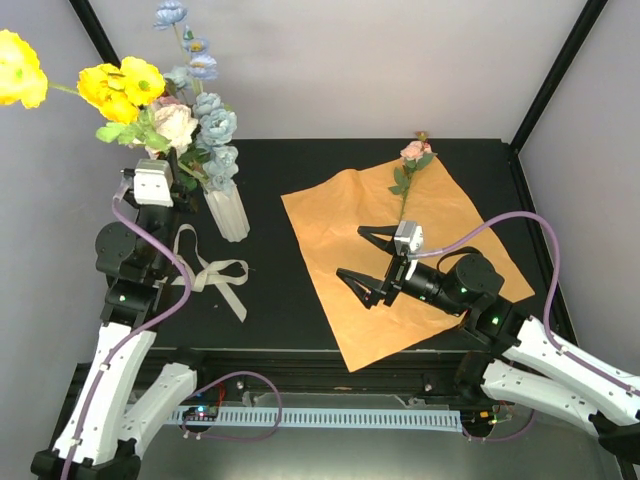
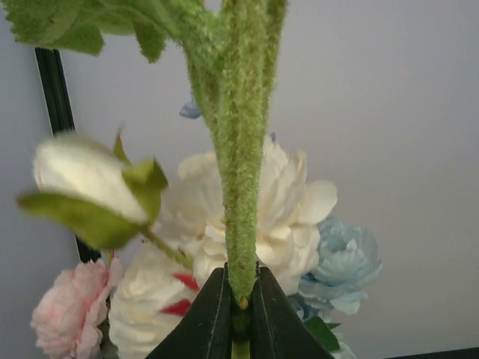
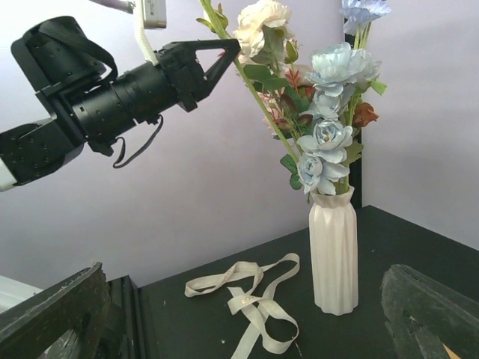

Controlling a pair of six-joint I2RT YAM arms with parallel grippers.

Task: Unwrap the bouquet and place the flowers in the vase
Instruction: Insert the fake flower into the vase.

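Note:
The ribbed off-white vase (image 1: 228,212) (image 3: 334,250) stands upright at the back left with blue, cream and pink flowers (image 1: 213,128) (image 3: 329,112) in it. My left gripper (image 1: 186,162) (image 2: 239,299) (image 3: 227,49) is shut on a thick fuzzy green stem (image 2: 241,187) (image 3: 258,97), which slants down to the vase's mouth. Yellow blooms (image 1: 120,85) rise at the upper left. The orange paper (image 1: 440,215) lies flat and open, with one pink flower (image 1: 414,152) on its far part. My right gripper (image 1: 358,258) hovers open over the paper, holding nothing.
A cream ribbon (image 1: 215,275) (image 3: 254,299) lies loose on the black table (image 1: 290,180) in front of the vase. Black frame posts (image 1: 550,75) rise at the back corners. The right gripper's fingers (image 3: 52,314) frame the bottom corners of its view.

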